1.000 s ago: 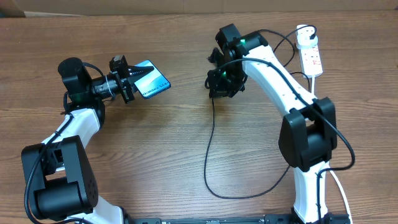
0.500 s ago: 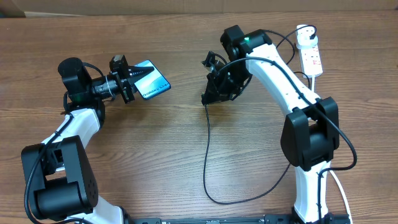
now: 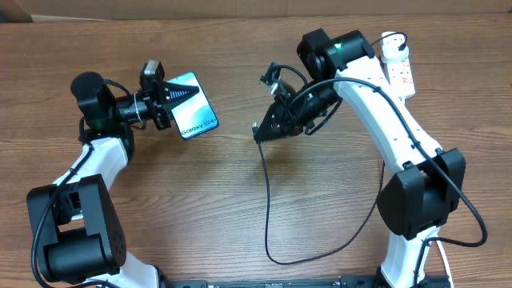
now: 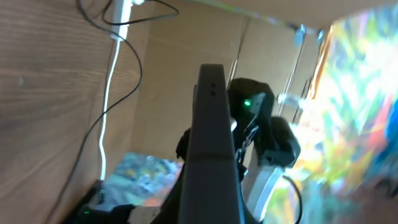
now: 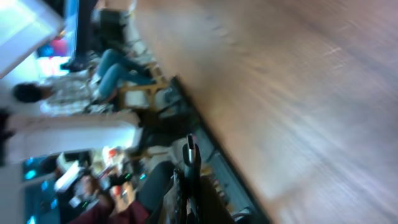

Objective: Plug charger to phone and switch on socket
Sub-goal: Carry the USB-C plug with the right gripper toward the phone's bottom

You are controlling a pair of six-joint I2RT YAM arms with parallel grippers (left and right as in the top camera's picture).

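My left gripper (image 3: 174, 96) is shut on the phone (image 3: 194, 114), holding it off the table, tilted, with its teal screen up. In the left wrist view the phone's dark edge (image 4: 211, 143) runs up the middle, pointing at the right arm. My right gripper (image 3: 269, 126) is shut on the charger's connector end (image 3: 256, 133), a short way right of the phone. The black cable (image 3: 266, 200) hangs from it and loops over the table. The right wrist view is blurred; the connector tip (image 5: 191, 149) sticks out between the jaws. The white socket (image 3: 402, 74) lies at the far right.
The right arm's white links (image 3: 384, 120) cross in front of the socket and partly cover it. The cable's loop (image 3: 320, 254) lies near the front edge between the two arm bases. A cardboard wall (image 3: 160, 8) borders the table's far side.
The right gripper has swung left and forward with the connector, closer to the phone. The left gripper has turned the phone, so its free end now points more toward the front.
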